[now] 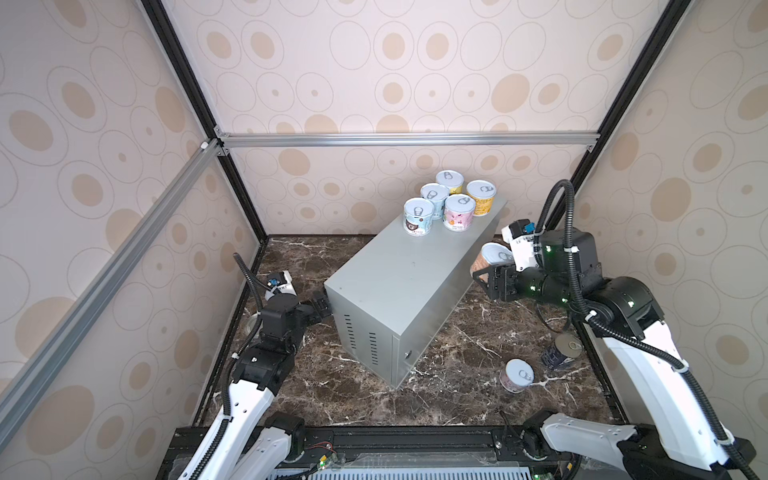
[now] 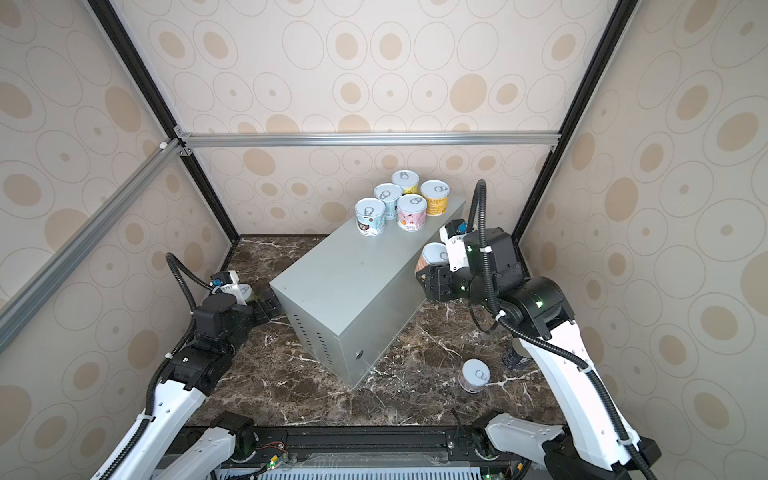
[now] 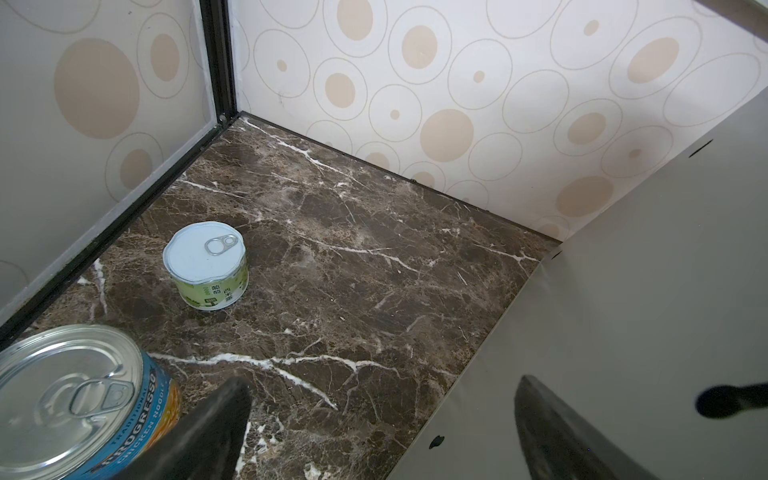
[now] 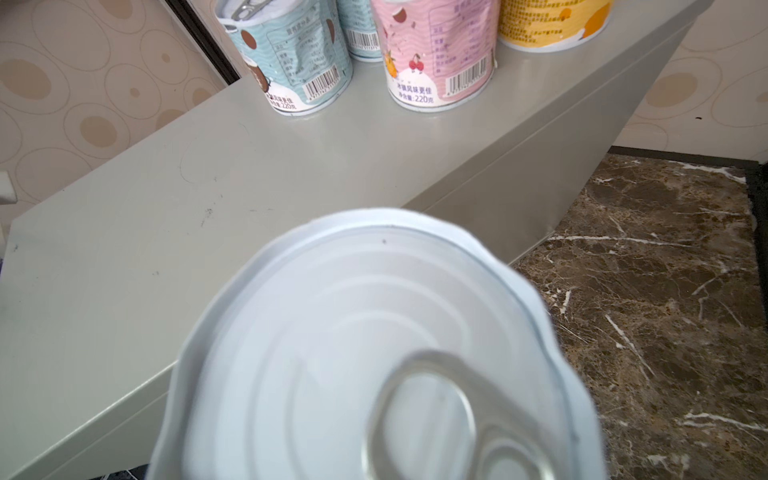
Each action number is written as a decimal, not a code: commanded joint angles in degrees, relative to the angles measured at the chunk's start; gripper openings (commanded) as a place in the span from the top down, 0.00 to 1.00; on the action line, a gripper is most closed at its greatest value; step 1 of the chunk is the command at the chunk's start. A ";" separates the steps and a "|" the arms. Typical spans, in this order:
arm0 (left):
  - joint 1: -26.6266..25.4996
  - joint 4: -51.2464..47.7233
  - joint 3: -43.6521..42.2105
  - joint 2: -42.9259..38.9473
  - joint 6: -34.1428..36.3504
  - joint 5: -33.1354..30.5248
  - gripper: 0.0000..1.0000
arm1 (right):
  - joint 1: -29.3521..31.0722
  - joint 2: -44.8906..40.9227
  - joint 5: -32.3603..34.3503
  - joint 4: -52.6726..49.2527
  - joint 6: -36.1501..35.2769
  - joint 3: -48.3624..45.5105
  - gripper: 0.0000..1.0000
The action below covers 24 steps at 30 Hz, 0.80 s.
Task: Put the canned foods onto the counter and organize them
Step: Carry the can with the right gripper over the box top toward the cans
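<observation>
Your right gripper (image 1: pixel 483 272) is clamped on a short can (image 1: pixel 494 254), up in the air just beside the long right edge of the counter (image 1: pixel 399 282). Five cans (image 1: pixel 446 203) sit clustered at its far end. Your left gripper (image 1: pixel 321 305) is spread wide, nothing in it, by the vent end. On the marble (image 1: pixel 457 353): green can (image 3: pixel 205 266), Progresso can (image 3: pixel 83 399), navy can (image 1: pixel 561 351), pale-lidded can (image 1: pixel 517 376).

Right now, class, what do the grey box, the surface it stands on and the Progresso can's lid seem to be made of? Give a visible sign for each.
Grey box: painted sheet metal, matt; punched vent slots, folded edges.
Surface: dark brown marble or a marble-look laminate, polished; white veins.
Progresso can lid: bare shiny metal, likely steel or aluminium; stamped rings, pull tab.
</observation>
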 commanded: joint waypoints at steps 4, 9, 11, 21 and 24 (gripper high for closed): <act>-0.09 2.87 0.06 -0.07 1.08 3.29 0.01 | 2.11 3.88 1.06 2.58 -2.86 6.19 0.52; 0.44 3.07 -0.29 0.13 1.00 4.55 0.01 | 2.65 8.48 0.85 2.00 -4.16 10.73 0.52; 0.75 3.09 -0.25 0.22 0.99 4.77 0.01 | 2.74 10.14 0.83 2.16 -4.45 12.29 0.52; 2.15 3.74 -0.90 0.66 0.75 6.96 0.01 | 3.18 18.91 1.06 1.58 -5.38 20.23 0.52; 2.31 3.92 -1.17 1.13 0.59 7.84 0.01 | 3.64 21.72 1.62 0.74 -5.67 23.10 0.52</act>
